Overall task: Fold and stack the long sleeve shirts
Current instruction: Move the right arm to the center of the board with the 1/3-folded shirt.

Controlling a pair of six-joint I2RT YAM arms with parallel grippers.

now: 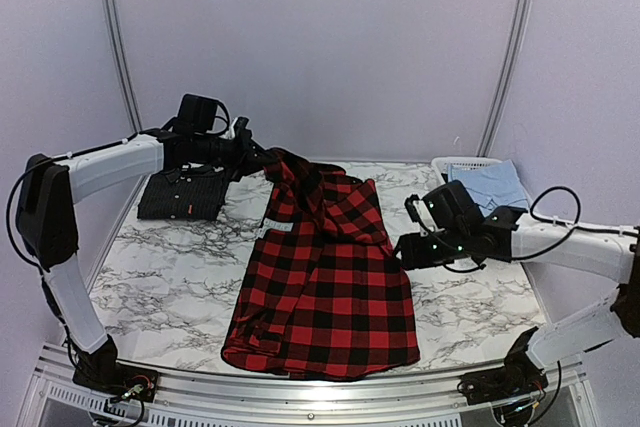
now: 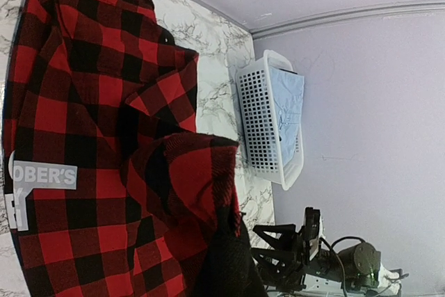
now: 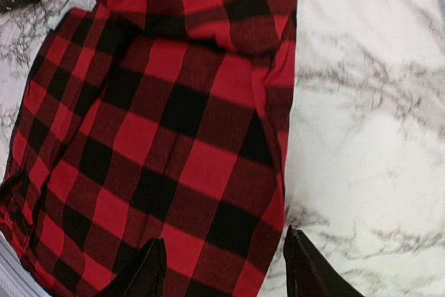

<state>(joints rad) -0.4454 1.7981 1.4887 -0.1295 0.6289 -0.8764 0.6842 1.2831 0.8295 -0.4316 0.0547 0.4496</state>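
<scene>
On marble table (image 1: 170, 277), 1 plaid shirt (image 1: 325, 287), 1 charcoal shirt (image 1: 185, 194), L fingers (image 1: 250, 154) clamped on plaid shirt, R fingers (image 3: 306, 273) apart

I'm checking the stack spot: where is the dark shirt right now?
In the top view, the dark shirt lies folded at the far left corner of the table, left of the red plaid shirt.

Both arms wear white shells over black joints. The left arm (image 1: 110, 167) has a bulky black elbow block, and a thin black cable (image 1: 10, 209) bows out at 9 o'clock in the overhead view. The right arm (image 1: 575, 242) carries small green lights (image 1: 447, 244) on its black wrist and a black cable loop (image 1: 556, 189) at 3 o'clock. The right gripper (image 3: 224, 236) has 2 black tapered fingers (image 3: 147, 273)
</scene>
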